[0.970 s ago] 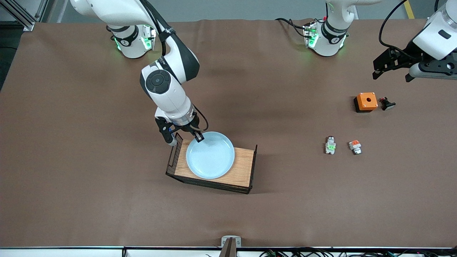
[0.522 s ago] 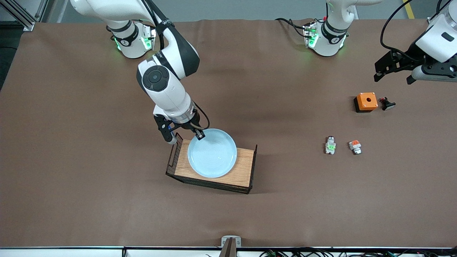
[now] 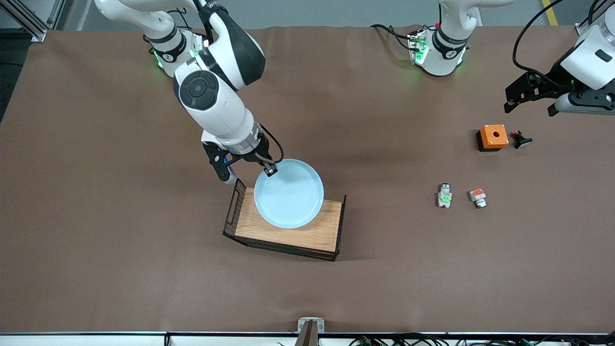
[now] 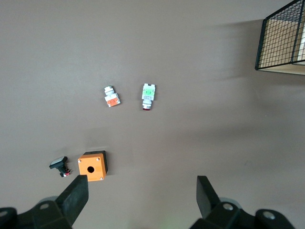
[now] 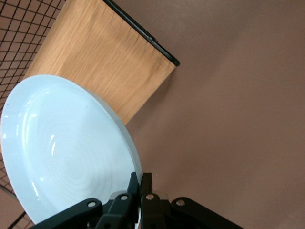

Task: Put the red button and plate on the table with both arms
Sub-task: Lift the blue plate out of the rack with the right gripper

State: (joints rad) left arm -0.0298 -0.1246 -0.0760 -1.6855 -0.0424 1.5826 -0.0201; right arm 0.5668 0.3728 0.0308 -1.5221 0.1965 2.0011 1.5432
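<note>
My right gripper (image 3: 270,170) is shut on the rim of the pale blue plate (image 3: 289,193) and holds it lifted and tilted over the wooden tray (image 3: 326,229). In the right wrist view the fingers pinch the plate's (image 5: 62,152) edge at my right gripper (image 5: 141,183). The green-middled red button (image 3: 445,195) lies on the brown table (image 3: 120,192) toward the left arm's end; it also shows in the left wrist view (image 4: 148,94). My left gripper (image 3: 531,98) is open and empty, up over the table's edge at that end, its jaws wide apart in the left wrist view (image 4: 142,195).
An orange-red-topped part (image 3: 477,197) lies beside the button. An orange box (image 3: 493,137) and a small black part (image 3: 520,140) sit farther from the front camera. The tray has black wire end walls (image 3: 234,208).
My right gripper has risen and drawn toward the robots' side with the plate, lifting it off the tray. My left gripper has shifted only slightly.
</note>
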